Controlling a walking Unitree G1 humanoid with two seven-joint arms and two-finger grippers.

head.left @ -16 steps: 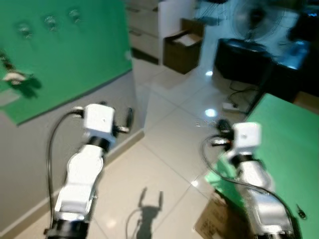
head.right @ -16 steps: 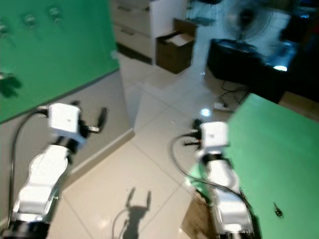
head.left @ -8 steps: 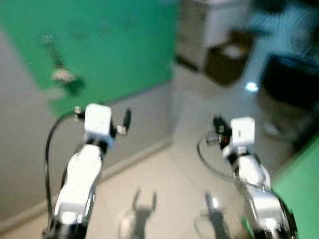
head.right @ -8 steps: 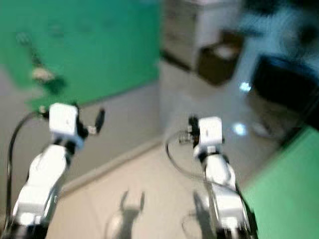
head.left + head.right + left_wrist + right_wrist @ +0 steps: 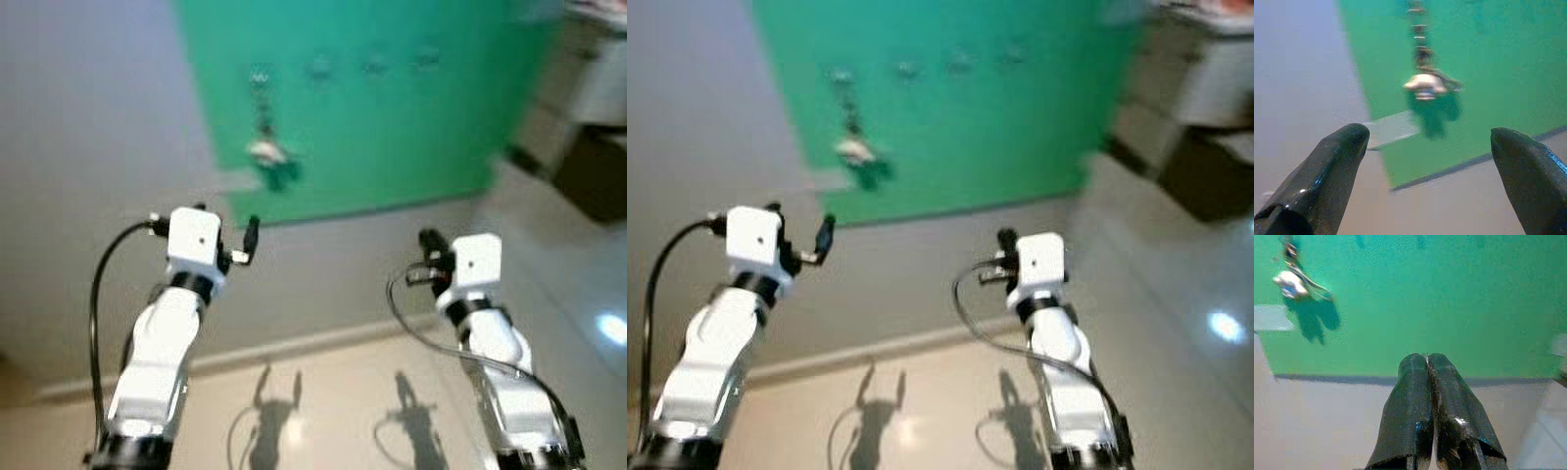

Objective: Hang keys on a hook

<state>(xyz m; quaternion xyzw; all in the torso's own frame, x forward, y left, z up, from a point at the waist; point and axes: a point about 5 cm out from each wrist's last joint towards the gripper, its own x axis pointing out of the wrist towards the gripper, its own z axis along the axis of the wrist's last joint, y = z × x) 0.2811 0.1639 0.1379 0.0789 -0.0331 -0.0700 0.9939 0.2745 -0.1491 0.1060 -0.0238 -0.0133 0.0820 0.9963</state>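
Facing the grey wall (image 5: 88,117), I see the green panel (image 5: 392,127) taped to it, well ahead of both arms. A row of small hooks (image 5: 372,65) runs along the panel's upper part. From the leftmost hook (image 5: 260,76) a chain hangs down to the keys (image 5: 266,151) with a pale fob, but I judge the hanging still to be done. My left hand (image 5: 1425,147) is raised toward them with its fingers spread wide and nothing between them; my right hand (image 5: 1426,367) is raised beside it, fingers pressed together and empty. The view is blurred, so I cannot tell how well the ring sits on the hook. To hang keys well, I should steady myself and keep both hands apart from the chain.
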